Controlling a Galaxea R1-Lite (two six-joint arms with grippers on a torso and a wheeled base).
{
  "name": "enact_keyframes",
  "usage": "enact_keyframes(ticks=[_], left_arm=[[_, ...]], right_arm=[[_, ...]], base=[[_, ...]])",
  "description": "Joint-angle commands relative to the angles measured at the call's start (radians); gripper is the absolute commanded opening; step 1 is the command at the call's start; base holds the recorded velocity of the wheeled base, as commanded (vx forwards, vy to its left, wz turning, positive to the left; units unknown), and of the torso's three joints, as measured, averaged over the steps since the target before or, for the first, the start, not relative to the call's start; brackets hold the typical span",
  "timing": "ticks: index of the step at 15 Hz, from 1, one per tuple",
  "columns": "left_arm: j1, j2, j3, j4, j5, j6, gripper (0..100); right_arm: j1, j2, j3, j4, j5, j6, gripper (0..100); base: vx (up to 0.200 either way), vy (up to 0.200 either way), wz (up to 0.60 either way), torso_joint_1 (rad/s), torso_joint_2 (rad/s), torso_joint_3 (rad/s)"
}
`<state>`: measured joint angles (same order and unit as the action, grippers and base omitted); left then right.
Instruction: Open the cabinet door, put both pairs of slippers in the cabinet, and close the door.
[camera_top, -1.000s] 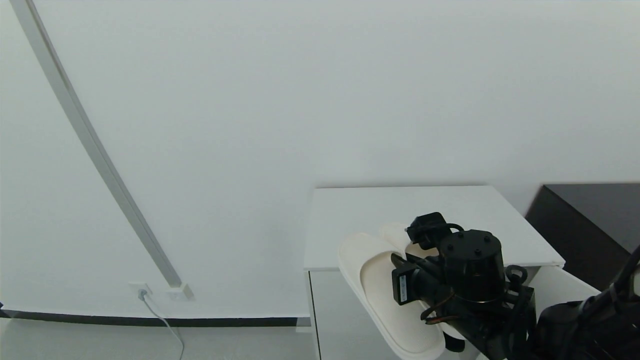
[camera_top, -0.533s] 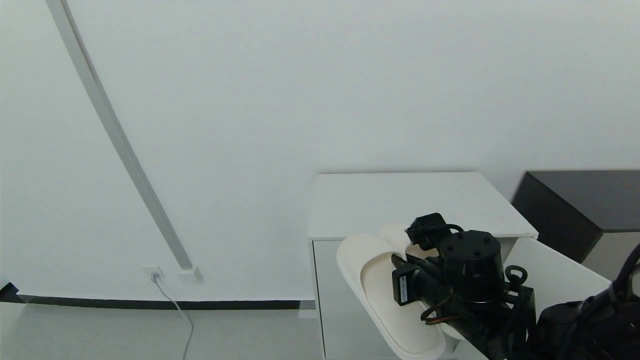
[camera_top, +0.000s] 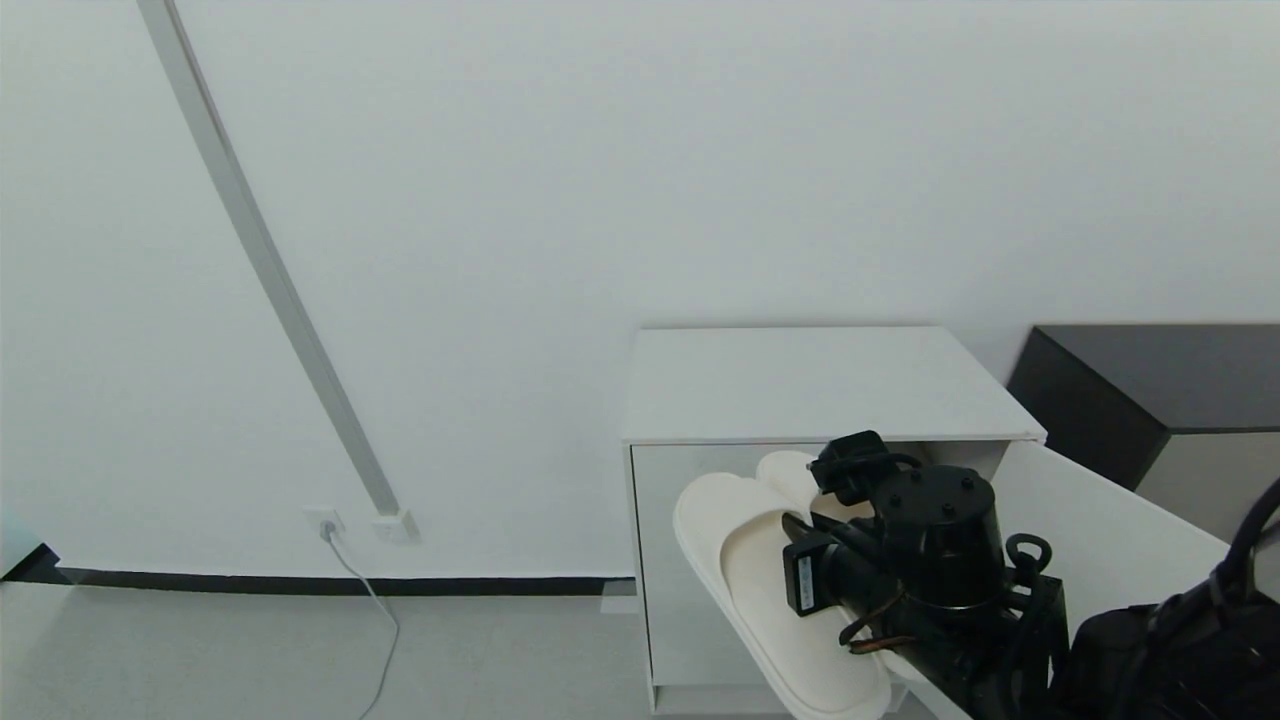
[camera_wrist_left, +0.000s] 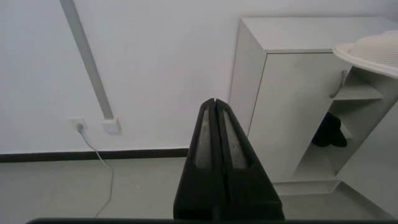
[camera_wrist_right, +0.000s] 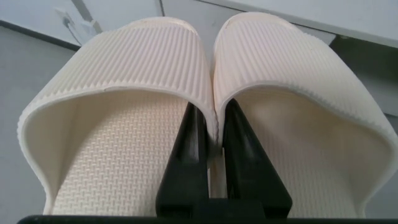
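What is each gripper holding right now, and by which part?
Right gripper pinches the cream slippers by their touching inner edges, one finger inside each. Left gripper is shut on nothing.

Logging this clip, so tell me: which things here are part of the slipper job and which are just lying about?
Job: cream slippers, right gripper, white cabinet, open cabinet door, dark pair inside.
Lying about: wall socket, cable, black unit, grey wall strip.
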<state>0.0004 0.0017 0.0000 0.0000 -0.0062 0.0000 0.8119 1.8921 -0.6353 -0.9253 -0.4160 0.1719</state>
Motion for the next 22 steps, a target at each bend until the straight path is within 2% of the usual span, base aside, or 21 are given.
enact_keyframes(ticks=[1,9,22], left_arm=[[0.001,0.0,0.0,0.0,0.0,0.0,0],[0.001,0.0,0.0,0.0,0.0,0.003,0],[0.001,0.0,0.0,0.0,0.0,0.003,0]], right_arm=[[0.003,0.004,0.0,-0.001,0.0,0.0,0],[0.004,0.007,0.0,-0.001,-0.003,-0.002,0],[0.004,-0.016,0.019,-0.001,0.002,-0.006,0]], base=[[0.0,0.0,0.0,0.0,0.0,0.0],[0.0,0.0,0.0,0.0,0.0,0.0],[0.0,-0.2,0.0,0.003,0.0,0.003]])
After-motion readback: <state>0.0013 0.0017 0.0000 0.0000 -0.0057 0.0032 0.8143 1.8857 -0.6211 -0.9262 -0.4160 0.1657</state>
